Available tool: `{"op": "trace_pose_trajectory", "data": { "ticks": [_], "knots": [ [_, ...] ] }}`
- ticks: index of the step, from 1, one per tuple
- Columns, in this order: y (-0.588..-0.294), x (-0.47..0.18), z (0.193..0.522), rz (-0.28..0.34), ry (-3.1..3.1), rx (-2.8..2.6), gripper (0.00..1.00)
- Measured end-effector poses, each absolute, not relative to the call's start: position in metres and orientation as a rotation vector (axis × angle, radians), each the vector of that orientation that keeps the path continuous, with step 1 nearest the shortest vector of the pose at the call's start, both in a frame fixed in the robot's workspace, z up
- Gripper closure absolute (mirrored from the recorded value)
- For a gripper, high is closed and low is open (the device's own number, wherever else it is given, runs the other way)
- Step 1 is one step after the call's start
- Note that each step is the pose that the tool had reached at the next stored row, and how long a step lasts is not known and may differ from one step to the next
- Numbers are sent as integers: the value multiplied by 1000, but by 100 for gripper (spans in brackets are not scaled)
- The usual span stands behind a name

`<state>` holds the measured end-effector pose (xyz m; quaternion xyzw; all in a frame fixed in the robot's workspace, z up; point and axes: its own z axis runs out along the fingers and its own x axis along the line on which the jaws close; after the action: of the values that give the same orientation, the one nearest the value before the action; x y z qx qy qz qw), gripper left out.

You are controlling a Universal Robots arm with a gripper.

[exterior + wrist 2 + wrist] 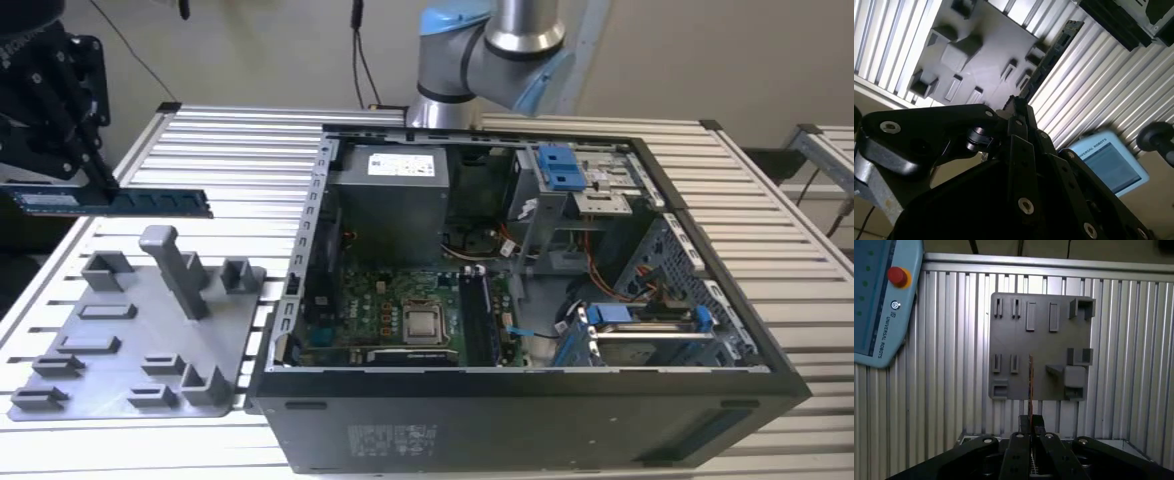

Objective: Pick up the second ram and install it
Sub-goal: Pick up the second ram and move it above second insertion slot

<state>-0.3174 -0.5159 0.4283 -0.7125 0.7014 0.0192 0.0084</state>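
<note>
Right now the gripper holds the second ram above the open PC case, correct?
No. The gripper does hold the second ram, but above the grey fixture tray, not the open PC case, which sits to the exterior view's right. The exterior view shows it.

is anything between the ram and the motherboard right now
The gripper holds the ram over the tray, outside the case. The case wall beside the tray stands between it and the motherboard; from above, nothing visible does.
</note>
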Motion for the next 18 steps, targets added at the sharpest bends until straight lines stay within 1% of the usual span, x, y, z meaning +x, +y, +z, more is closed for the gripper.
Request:
{"op": "trace_pose_trajectory", "data": {
  "ticks": [18],
  "knots": [
    [-516,-277,428,60,2192,-2227,86]
  ]
}}
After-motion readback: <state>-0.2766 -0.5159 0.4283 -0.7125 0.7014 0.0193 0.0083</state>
